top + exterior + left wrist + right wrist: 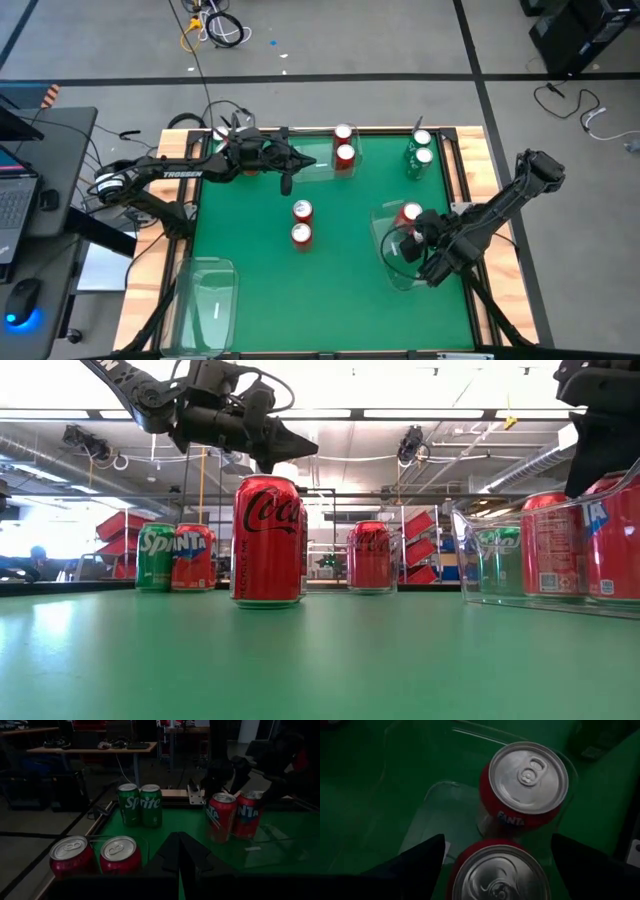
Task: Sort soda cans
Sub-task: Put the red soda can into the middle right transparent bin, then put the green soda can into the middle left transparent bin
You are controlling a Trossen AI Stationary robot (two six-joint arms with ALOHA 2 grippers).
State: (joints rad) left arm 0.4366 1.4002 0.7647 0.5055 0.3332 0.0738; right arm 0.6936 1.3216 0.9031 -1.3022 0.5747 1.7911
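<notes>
My right gripper (498, 840) is open over the clear tray (385, 262) at the table's right. Its fingers stand on either side of a red Fanta can's top (500, 875), with gaps showing. A second red Fanta can (527, 780) stands beside it in the same tray. My left gripper (287, 178) is shut and hovers at the far middle of the table, next to another clear tray (312, 166). Two red cans (345, 145) stand at the far edge, two green Sprite cans (421, 148) far right, and two red Coca-Cola cans (301, 222) in the middle.
A third clear tray (208, 292) lies at the near left corner. Black rails (478, 160) border the green mat. Open green mat lies along the near middle. A desk with a laptop and a mouse stands to the left of the table. Cables lie on the floor beyond.
</notes>
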